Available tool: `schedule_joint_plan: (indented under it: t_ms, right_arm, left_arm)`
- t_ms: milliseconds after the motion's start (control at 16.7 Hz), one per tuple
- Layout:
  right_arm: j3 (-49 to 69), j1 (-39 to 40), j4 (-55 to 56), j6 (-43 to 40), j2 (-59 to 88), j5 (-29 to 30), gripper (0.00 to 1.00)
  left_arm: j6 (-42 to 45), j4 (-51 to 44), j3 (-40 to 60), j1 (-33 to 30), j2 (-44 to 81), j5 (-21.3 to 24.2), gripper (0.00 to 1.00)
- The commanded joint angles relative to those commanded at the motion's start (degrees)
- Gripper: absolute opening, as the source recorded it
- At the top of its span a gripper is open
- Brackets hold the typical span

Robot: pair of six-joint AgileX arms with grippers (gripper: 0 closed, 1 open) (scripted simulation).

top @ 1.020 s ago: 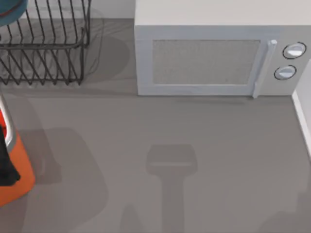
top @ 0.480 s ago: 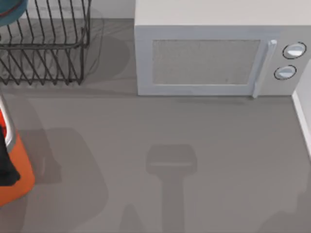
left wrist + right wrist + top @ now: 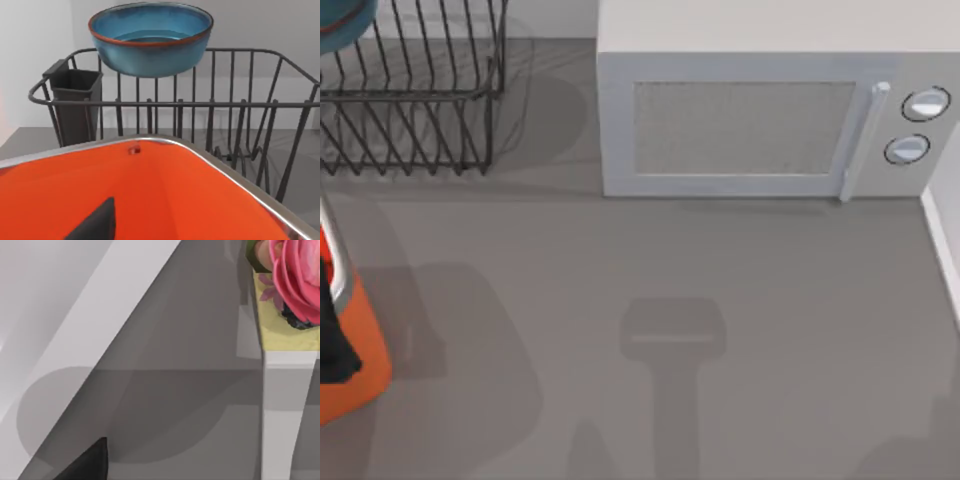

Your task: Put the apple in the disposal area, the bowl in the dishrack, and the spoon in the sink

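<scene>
- A white microwave (image 3: 760, 110) stands at the table's (image 3: 720, 300) back, right of the dishrack (image 3: 415, 100); a pink flower (image 3: 295, 275) shows in the right wrist view.
- The bowl (image 3: 150, 37), glossy teal with a reddish-brown rim, sits upright in the dishrack.
- The disposal area (image 3: 360, 350) stands at the left edge, its orange inside bare where visible.
- Whether either gripper's fingers are open, I cannot tell.

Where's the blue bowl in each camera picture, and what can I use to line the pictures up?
Top view: bowl at the upper left corner, on the dishrack.
Left wrist view: bowl upper centre, atop the dishrack.
Right wrist view: not in it.
Shared landmark: the dishrack.
</scene>
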Motion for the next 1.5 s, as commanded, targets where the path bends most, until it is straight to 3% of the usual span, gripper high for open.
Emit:
schedule_joint_plan:
  t_ms: [360,1500]
  right_arm:
    - [0.0,0.0,0.0,0.0,0.0,0.0,0.00]
    - [17.3,-0.1,-28.9,-0.5,-13.3,1.1,0.00]
  left_arm:
    - [0.0,0.0,0.0,0.0,0.0,0.0,1.00]
    - [0.0,0.0,0.0,0.0,0.0,0.0,1.00]
